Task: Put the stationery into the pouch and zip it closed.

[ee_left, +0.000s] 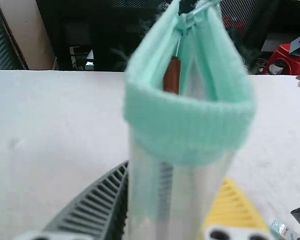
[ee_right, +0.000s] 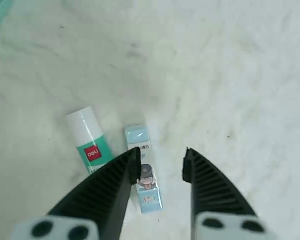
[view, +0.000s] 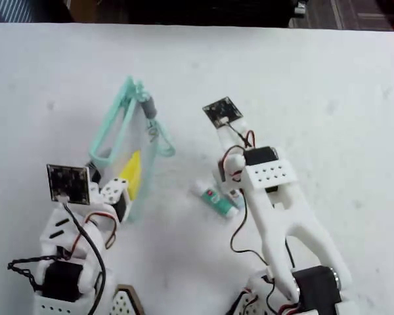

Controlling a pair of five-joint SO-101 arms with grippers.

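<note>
The pouch [view: 127,134] is clear with mint-green trim and is held upright over the white table, its mouth open upward. My left gripper [view: 126,187] is shut on the pouch's near end. In the left wrist view the pouch [ee_left: 187,130] stands between the grey and yellow fingers of the left gripper [ee_left: 176,176], and the zip pull [ee_left: 172,75] hangs at the far end. A green-and-white glue stick [ee_right: 90,142] and a light-blue eraser [ee_right: 144,176] lie side by side. My right gripper [ee_right: 161,155] hovers open just above the eraser. The glue stick [view: 213,197] lies to the right of the pouch.
Both arm bases [view: 302,275] stand at the near edge of the table [view: 328,85]. Dark furniture sits beyond the far edge.
</note>
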